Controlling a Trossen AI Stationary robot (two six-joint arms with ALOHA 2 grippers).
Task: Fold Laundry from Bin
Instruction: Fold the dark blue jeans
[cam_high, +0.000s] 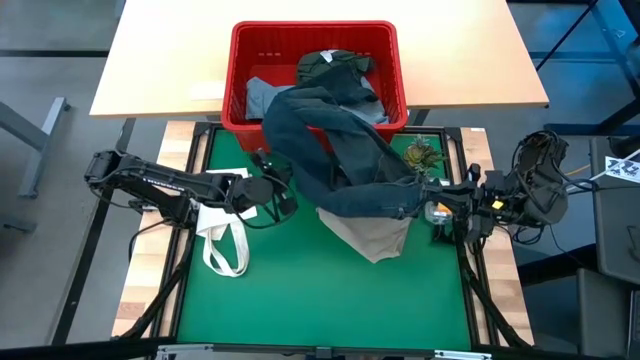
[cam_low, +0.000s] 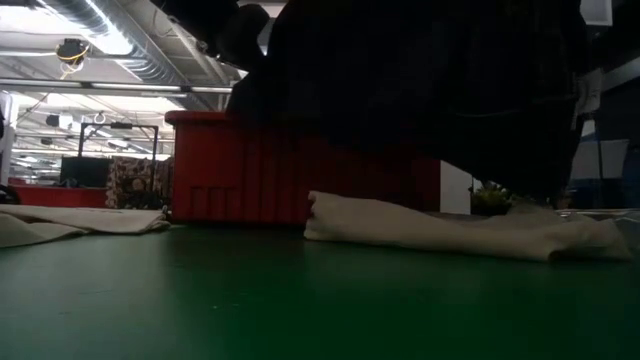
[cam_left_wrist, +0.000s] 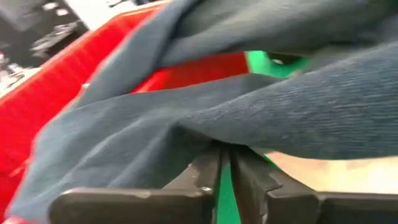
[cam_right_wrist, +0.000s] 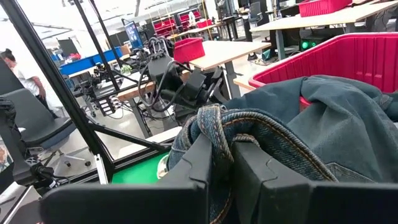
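The dark navy jeans (cam_high: 340, 150) stretch from the red bin (cam_high: 235, 80) out over the green mat, lifted above it. My right gripper (cam_high: 432, 198) is shut on their end near the table's right side. My left gripper (cam_high: 283, 192) is shut on their left edge. In the low view the jeans (cam_low: 420, 80) hang dark above the beige trousers (cam_low: 450, 228). These trousers (cam_high: 375, 235) lie flat on the mat under the jeans. More laundry (cam_high: 335, 65) lies in the bin. My left gripper has the lower fold of a jeans leg (cam_left_wrist: 205, 134) between its two fingertips (cam_left_wrist: 211, 163), which stand nearly together. The fingers come from the table's left, slanting slightly down. The cloth hides the very tips. The leg runs up and away toward the bin, clear of the mat. My right gripper pinches a thick stitched seam edge of the jeans (cam_right_wrist: 214, 127), bunched in several layers, between its two fingers (cam_right_wrist: 193, 168). The fingers come level from the table's right. The jeans run from there toward the bin (cam_right_wrist: 348, 56), held above the mat.
A white tote bag (cam_high: 225, 240) with looped straps lies on the mat at the left, below my left arm. A small olive-green piece (cam_high: 420, 153) sits at the mat's far right corner. The near half of the mat (cam_high: 320, 300) is bare green.
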